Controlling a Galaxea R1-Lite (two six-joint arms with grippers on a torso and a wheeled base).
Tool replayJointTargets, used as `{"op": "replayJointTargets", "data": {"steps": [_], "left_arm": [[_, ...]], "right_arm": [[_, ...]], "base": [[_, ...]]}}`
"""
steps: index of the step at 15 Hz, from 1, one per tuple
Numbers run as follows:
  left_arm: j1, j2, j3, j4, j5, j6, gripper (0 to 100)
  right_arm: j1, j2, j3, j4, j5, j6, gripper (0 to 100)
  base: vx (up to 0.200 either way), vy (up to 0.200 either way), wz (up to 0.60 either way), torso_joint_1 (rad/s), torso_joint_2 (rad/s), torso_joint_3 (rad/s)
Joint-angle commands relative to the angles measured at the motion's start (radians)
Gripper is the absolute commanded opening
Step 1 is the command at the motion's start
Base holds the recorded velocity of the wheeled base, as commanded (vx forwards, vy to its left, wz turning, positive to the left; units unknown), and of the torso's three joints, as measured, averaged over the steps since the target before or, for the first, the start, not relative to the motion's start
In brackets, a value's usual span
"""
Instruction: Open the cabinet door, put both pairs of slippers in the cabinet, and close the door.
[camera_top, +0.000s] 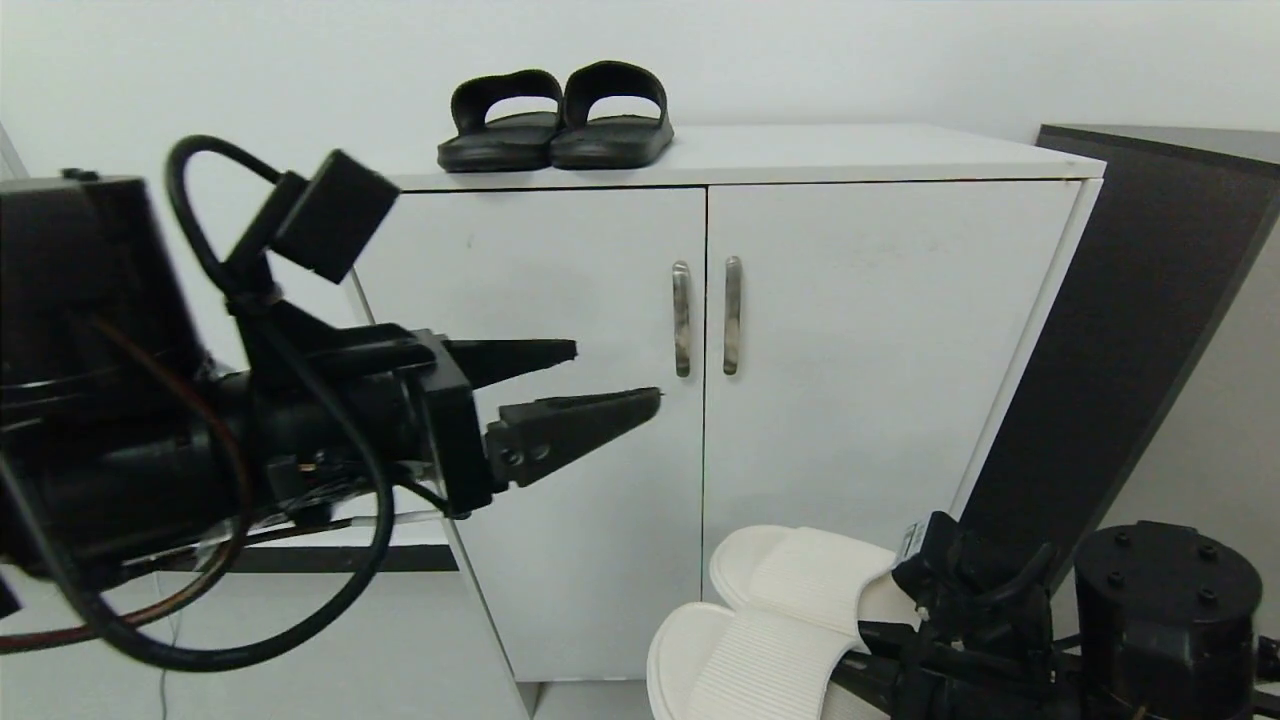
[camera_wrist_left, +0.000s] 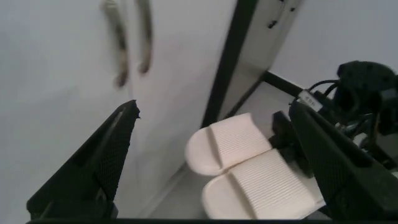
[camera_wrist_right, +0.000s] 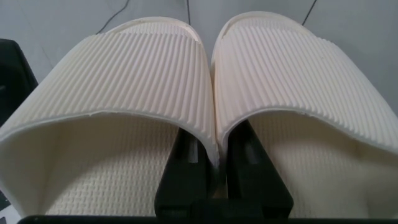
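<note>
L gripper (camera_top: 618, 372) out in front of L-hand door (camera_top: 560, 250) of cabinet (camera_top: 850, 150), jaws well apart, nothing betw. them; tips just short of the two handles (camera_top: 681, 318), not touching. R gripper (camera_wrist_right: 217, 152) low at robot's right, clamped on white slippers (camera_top: 760, 620): one finger under each strap, inner walls of the pair pinched together betw. them, toes toward cabinet base. Black slippers (camera_top: 555, 120) side by side on cabinet top, toward its left end, untouched. Both doors shut, flush. Progress, judged from this: early. Door not yet open; one pair in hand but not stowed; other pair not yet picked up; closing last of all. Prob. current step: reach for a handle w/ L gripper. Needs jaws round the bar, then a pull along the door's arc. Risk: held pair close to R-hand door (camera_top: 880, 350) and its swing; possible fouling if that door chosen.
</note>
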Motion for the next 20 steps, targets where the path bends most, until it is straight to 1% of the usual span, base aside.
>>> {"op": "replayJointTargets", "data": {"steps": [1, 2, 3, 4, 5, 6, 8, 9, 10, 11, 15, 17, 18, 20], "left_arm": [[-0.075, 0.117, -0.085, -0.001, -0.009, -0.017, 100], [-0.092, 0.149, -0.124, -0.001, -0.028, -0.028, 100], [-0.103, 0.177, -0.151, -0.001, -0.072, -0.029, 100], [-0.110, 0.198, -0.180, -0.001, -0.103, -0.029, 100], [-0.113, 0.220, -0.206, -0.001, -0.115, -0.032, 100], [-0.113, 0.257, -0.246, -0.001, -0.125, -0.054, 100], [-0.112, 0.304, -0.315, -0.001, -0.189, -0.149, 100], [-0.112, 0.320, -0.335, -0.001, -0.201, -0.186, 100], [-0.109, 0.343, -0.358, -0.001, -0.197, -0.196, 100], [-0.107, 0.358, -0.375, -0.001, -0.189, -0.196, 100], [-0.093, 0.363, -0.378, -0.001, -0.098, -0.190, 100], [-0.084, 0.367, -0.380, -0.001, -0.031, -0.172, 100], [-0.080, 0.369, -0.381, -0.001, -0.014, -0.166, 100], [-0.067, 0.387, -0.409, 0.002, 0.012, -0.164, 100]], "right_arm": [[0.002, 0.031, 0.009, -0.014, 0.000, -0.001, 0], [0.002, 0.038, 0.009, -0.020, 0.000, -0.001, 0], [0.002, 0.041, 0.010, -0.023, 0.000, -0.001, 0], [0.002, 0.043, 0.010, -0.024, 0.000, -0.001, 0], [0.002, 0.043, 0.010, -0.024, 0.000, -0.001, 0], [0.002, 0.041, 0.010, -0.024, 0.000, -0.001, 0], [0.002, 0.043, 0.010, -0.024, 0.000, 0.001, 0], [0.002, 0.044, 0.009, -0.024, 0.000, 0.002, 0], [0.002, 0.044, 0.009, -0.024, 0.000, 0.002, 0], [0.002, 0.044, 0.009, -0.024, 0.000, 0.002, 0], [0.002, 0.051, 0.009, -0.024, 0.000, 0.004, 0], [0.002, 0.057, 0.009, -0.024, -0.001, 0.001, 0], [0.002, 0.057, 0.009, -0.024, -0.001, -0.001, 0], [0.002, 0.058, 0.009, -0.024, -0.003, -0.001, 0]], "base": [[0.000, 0.000, 0.00, 0.000, 0.00, 0.000], [0.000, 0.000, 0.00, 0.000, 0.00, 0.000], [0.000, 0.000, 0.00, 0.000, 0.00, 0.000], [0.000, 0.000, 0.00, 0.000, 0.00, 0.000], [0.000, 0.000, 0.00, 0.000, 0.00, 0.000], [0.000, 0.000, 0.00, 0.000, 0.00, 0.000], [0.000, 0.000, 0.00, 0.000, 0.00, 0.000], [0.000, 0.000, 0.00, 0.000, 0.00, 0.000], [0.000, 0.000, 0.00, 0.000, 0.00, 0.000], [0.000, 0.000, 0.00, 0.000, 0.00, 0.000], [0.000, 0.000, 0.00, 0.000, 0.00, 0.000], [0.000, 0.000, 0.00, 0.000, 0.00, 0.000], [0.000, 0.000, 0.00, 0.000, 0.00, 0.000], [0.000, 0.000, 0.00, 0.000, 0.00, 0.000]]}}
